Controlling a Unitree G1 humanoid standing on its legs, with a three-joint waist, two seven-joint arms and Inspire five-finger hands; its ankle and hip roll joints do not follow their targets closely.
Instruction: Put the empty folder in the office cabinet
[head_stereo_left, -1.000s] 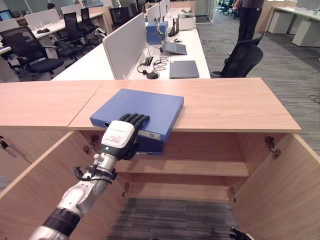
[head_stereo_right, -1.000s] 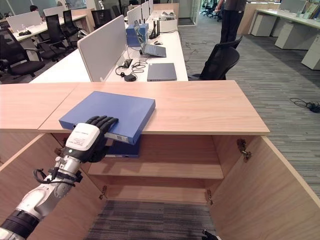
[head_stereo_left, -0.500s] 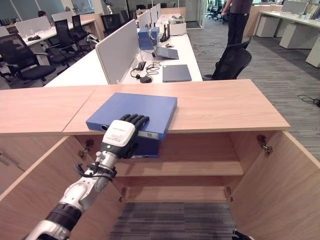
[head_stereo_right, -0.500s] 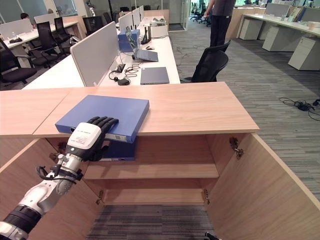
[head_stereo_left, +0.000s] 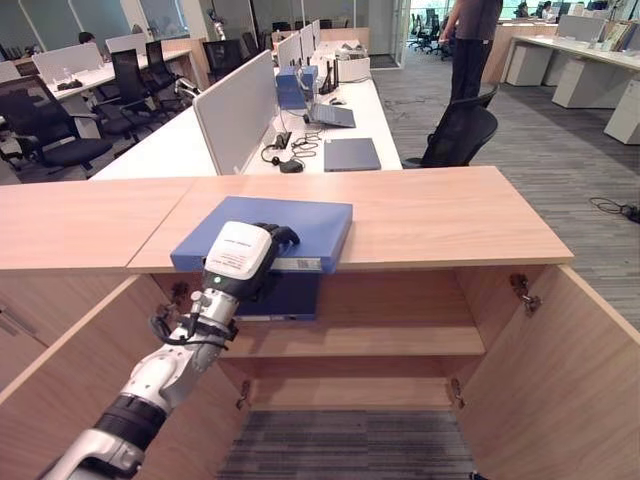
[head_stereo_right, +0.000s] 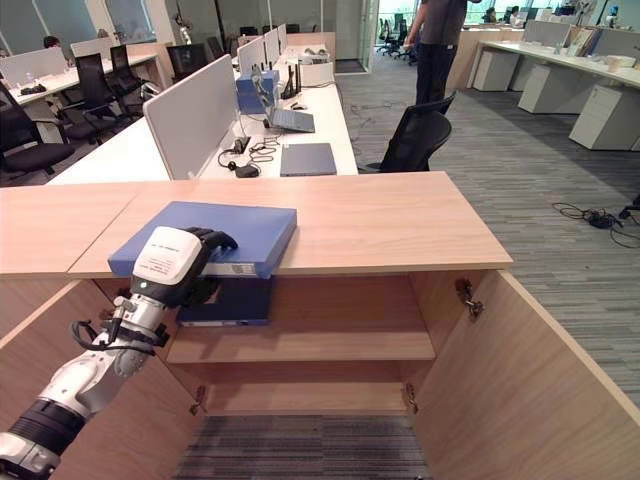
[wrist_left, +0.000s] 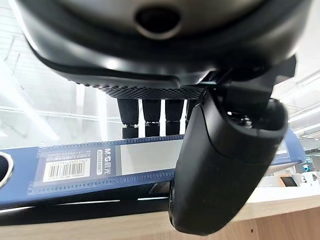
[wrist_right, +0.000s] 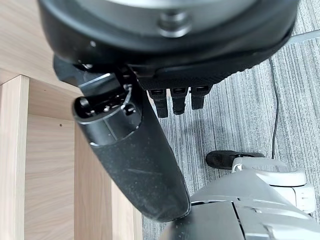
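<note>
Folder (head_stereo_left: 300, 222), blue and flat, lies on the wooden worktop (head_stereo_left: 440, 215) that forms the top of the office cabinet (head_stereo_left: 380, 330), its spine end jutting out past the front edge over the open cabinet; its long axis runs left to right along that front edge, the spine facing the robot; a pale label strip runs along the spine, with a small barcode sticker at one end and fine print on it that is too small to make out; a metal-rimmed finger hole sits at the far end of the spine in the left wrist view. Left hand (head_stereo_left: 243, 262) grasps the folder at the overhanging spine end, fingers (wrist_left: 151, 112) laid over the top cover and the thumb (wrist_left: 225, 165) curled below the spine; a white cover plate sits on the back of the hand. Under the worktop a second blue folder (head_stereo_left: 283, 297) lies flat on the upper shelf (head_stereo_left: 400, 340) just below the held one; both cabinet doors (head_stereo_left: 570, 370) stand open. Right hand (wrist_right: 150, 165) hangs low over grey carpet (wrist_right: 240, 120) beside a wooden panel, its fingers relaxed and holding nothing. Behind the cabinet stand white desks (head_stereo_left: 350, 110) with a closed laptop (head_stereo_left: 351, 154), a black office chair (head_stereo_left: 462, 135) and a person (head_stereo_left: 472, 45) standing farther back.
</note>
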